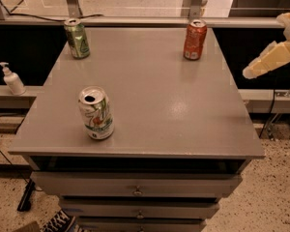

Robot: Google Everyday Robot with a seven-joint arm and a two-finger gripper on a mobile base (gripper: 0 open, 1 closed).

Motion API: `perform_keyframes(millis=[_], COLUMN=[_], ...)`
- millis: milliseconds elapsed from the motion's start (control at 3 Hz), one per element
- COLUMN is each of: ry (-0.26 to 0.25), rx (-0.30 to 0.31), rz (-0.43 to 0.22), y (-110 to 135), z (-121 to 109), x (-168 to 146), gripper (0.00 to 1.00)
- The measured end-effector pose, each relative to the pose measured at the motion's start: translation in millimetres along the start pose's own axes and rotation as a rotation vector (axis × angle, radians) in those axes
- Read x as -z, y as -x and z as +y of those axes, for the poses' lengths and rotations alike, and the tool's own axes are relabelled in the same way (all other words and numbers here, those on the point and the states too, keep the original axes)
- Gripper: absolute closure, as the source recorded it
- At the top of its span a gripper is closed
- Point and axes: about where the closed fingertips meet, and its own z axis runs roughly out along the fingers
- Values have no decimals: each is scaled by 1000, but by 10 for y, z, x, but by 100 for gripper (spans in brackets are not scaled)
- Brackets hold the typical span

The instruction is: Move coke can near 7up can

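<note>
Gripper (pixel 267 61) sits at the right edge of the frame, upper half. It is cream-coloured and angled down toward the left. Spread or pressed together? Can't tell from here. It hangs off the side of the grey table (pixel 174 110), just past the right edge, not touching the top.

Coke can (pixel 195 39) is left of the gripper and a bit higher in frame. It stands upright at the far right corner of the tabletop. It is apart from the gripper, with bare table and the table edge between them.

7up can (pixel 96 113) stands upright toward the lower left of the tabletop, near the front edge, tab hole open on top. It is well apart from the coke can, diagonally across the table, and further still from the gripper.

Green can (pixel 77 38) is upright at the upper left corner, about level with the coke can in frame.

Under the top are drawers (pixel 135 191) with small knobs. A pump bottle (pixel 12 79) stands on a ledge at the left edge of frame. A shoe (pixel 58 221) shows at the bottom edge, lower left, on speckled floor.
</note>
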Motion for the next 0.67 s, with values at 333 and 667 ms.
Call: perform_keyframes(millis=[333, 667], ry=[19, 57], rx=[-63, -102], rz=[-94, -176], y=[52, 217], z=[-173, -182], x=[-288, -652], gripper=[0, 0])
